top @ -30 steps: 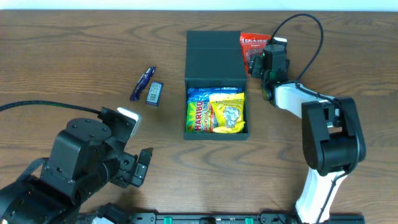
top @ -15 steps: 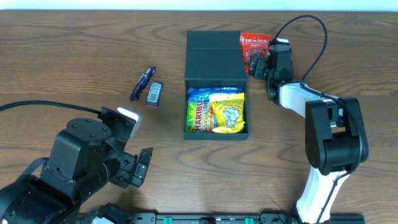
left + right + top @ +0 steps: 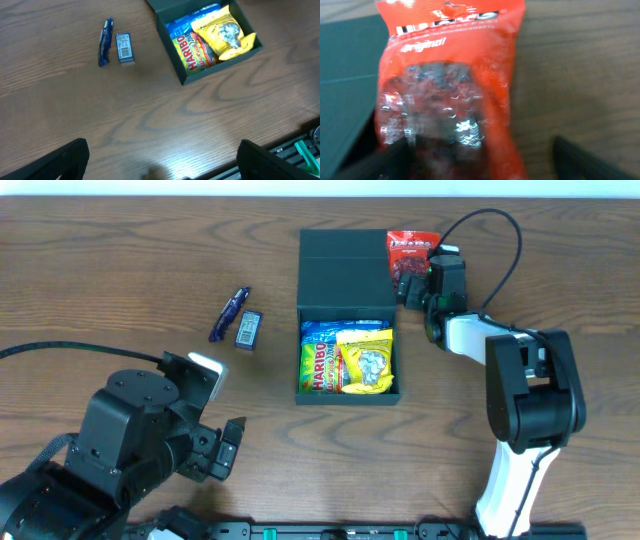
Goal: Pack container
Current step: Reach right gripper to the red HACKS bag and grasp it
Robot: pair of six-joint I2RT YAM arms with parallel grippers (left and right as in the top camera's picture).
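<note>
The dark teal container (image 3: 346, 390) stands open at the table's middle, its lid (image 3: 345, 265) lying flat behind it. Inside are a blue Haribo packet (image 3: 318, 360) and a yellow packet (image 3: 368, 365). The container also shows in the left wrist view (image 3: 186, 79). A red snack packet (image 3: 412, 248) lies just right of the lid. My right gripper (image 3: 410, 284) is open over it. In the right wrist view the packet (image 3: 452, 85) lies between the spread fingers (image 3: 580, 160), close to the left one. My left gripper (image 3: 232, 448) is open and empty near the front left.
A blue wrapped bar (image 3: 229, 313) and a small blue-grey box (image 3: 248, 329) lie left of the container; the left wrist view shows both, the bar (image 3: 104, 42) and the box (image 3: 124, 48). The right arm's black cable (image 3: 490, 220) loops at the back right.
My right gripper has shifted a little around the red packet's near end, and the packet has nudged slightly. The left arm has not moved.
</note>
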